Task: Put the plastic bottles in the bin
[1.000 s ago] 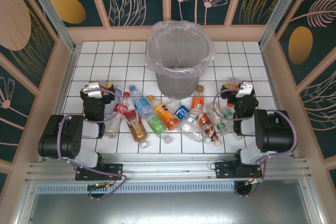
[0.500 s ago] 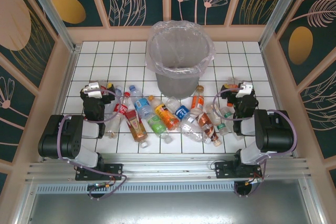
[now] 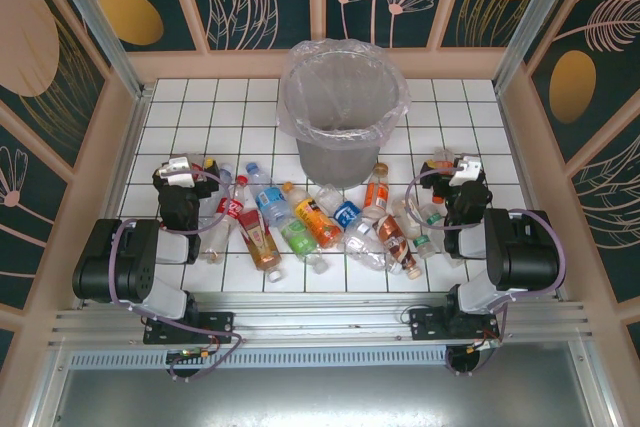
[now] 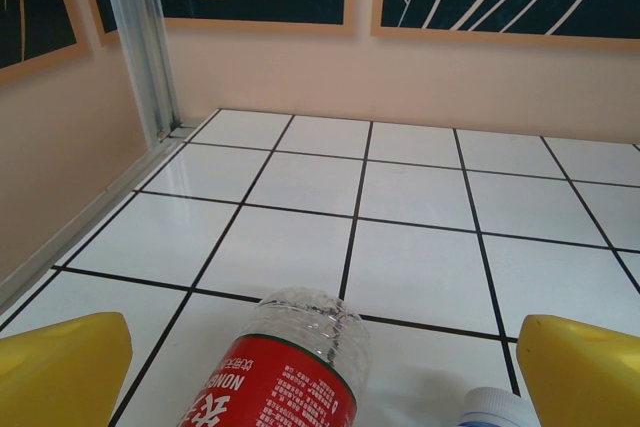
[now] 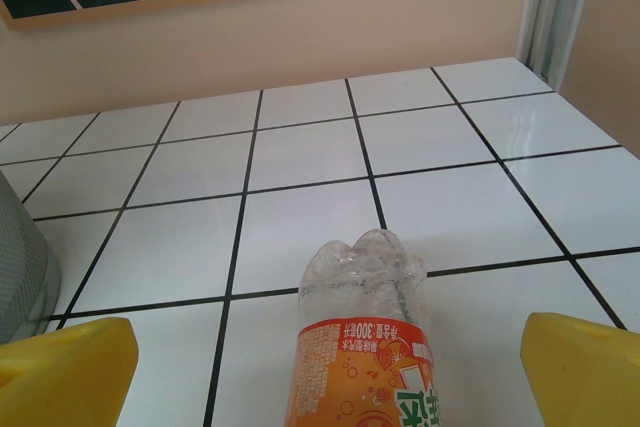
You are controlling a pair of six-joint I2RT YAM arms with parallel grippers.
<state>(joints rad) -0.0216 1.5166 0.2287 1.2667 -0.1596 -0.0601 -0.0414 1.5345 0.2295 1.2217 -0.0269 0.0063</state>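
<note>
Bin [image 3: 335,162]: upright, ahead of both grippers and between them. Left gripper [image 4: 320,377]: fingers spread wide, gripping nothing; a red-labelled bottle [image 4: 290,367] lies between them, untouched. Right gripper [image 5: 325,377]: likewise wide apart, an orange-labelled bottle [image 5: 365,347] lying loose between its fingers. Remaining bottles [image 3: 320,222]: strewn between the grippers.

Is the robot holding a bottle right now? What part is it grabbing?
No, nothing is held. The left gripper is open, with a red-label bottle lying untouched between its jaws. The right gripper is open likewise around an orange-label bottle.
</note>
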